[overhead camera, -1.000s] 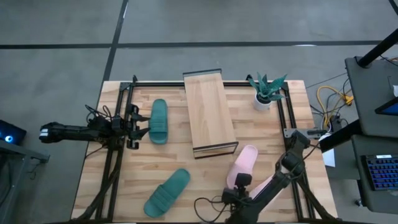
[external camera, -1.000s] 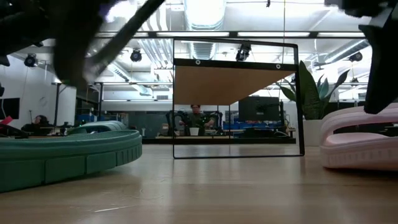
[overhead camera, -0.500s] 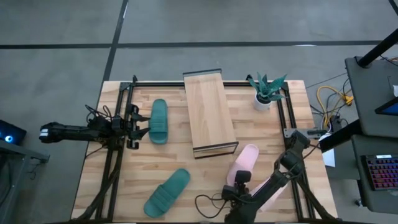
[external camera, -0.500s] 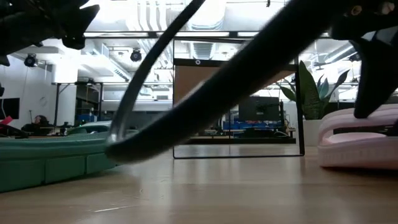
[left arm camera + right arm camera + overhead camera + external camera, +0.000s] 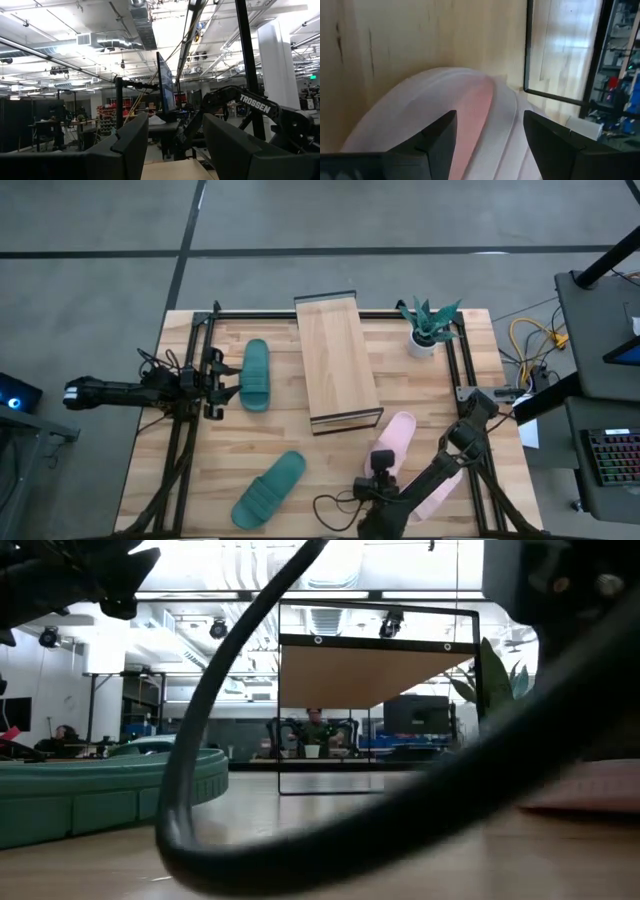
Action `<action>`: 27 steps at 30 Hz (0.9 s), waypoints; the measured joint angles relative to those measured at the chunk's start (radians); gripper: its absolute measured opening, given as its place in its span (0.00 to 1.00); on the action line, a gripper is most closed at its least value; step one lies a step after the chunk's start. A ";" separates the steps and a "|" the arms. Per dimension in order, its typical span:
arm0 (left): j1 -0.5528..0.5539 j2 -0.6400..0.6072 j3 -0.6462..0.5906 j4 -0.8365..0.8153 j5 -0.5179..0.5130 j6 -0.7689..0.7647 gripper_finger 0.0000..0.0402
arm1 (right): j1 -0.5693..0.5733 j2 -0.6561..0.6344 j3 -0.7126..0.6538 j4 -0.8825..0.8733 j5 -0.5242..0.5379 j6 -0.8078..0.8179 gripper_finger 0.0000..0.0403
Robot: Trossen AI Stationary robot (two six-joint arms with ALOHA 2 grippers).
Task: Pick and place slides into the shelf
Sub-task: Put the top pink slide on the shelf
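Pink slide (image 5: 398, 442): right end effector (image 5: 381, 468) moved up over it, fingers spread wide.

The shelf (image 5: 338, 363) is standing beyond the right gripper (image 5: 381, 463), one slide (image 5: 395, 442) lying directly under it.

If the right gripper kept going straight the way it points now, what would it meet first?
Most likely the pink slide: the right gripper has its fingers open right over it, the shelf lying farther on. Depth is hard to judge.
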 joint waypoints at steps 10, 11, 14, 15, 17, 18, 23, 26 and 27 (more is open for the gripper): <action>0.000 -0.001 0.000 0.000 0.000 0.000 0.43 | -0.001 -0.001 -0.048 0.000 0.002 -0.074 0.52; 0.000 0.000 0.000 0.001 0.000 0.000 0.43 | -0.003 -0.001 -0.048 -0.001 0.002 -0.066 0.50; 0.000 -0.001 0.000 0.000 0.000 0.000 0.43 | -0.005 -0.001 -0.047 -0.001 0.002 -0.036 0.43; 0.000 0.000 0.000 0.000 0.000 0.000 0.43 | -0.006 -0.001 -0.046 -0.002 0.001 -0.027 0.40; 0.000 -0.001 0.000 0.000 0.000 0.000 0.43 | -0.006 -0.001 -0.046 -0.004 -0.005 -0.016 0.32; 0.000 -0.001 0.000 0.000 0.000 0.000 0.43 | -0.006 -0.001 -0.046 -0.004 -0.014 -0.015 0.27; 0.000 0.000 0.000 0.000 0.000 0.000 0.43 | -0.006 -0.002 -0.046 -0.003 -0.075 -0.016 0.05; 0.000 0.000 0.000 0.000 0.000 0.000 0.43 | -0.007 -0.006 -0.046 -0.001 -0.089 -0.011 0.04; 0.000 -0.001 0.000 0.000 0.000 0.000 0.43 | -0.007 -0.009 -0.046 -0.001 -0.089 -0.009 0.03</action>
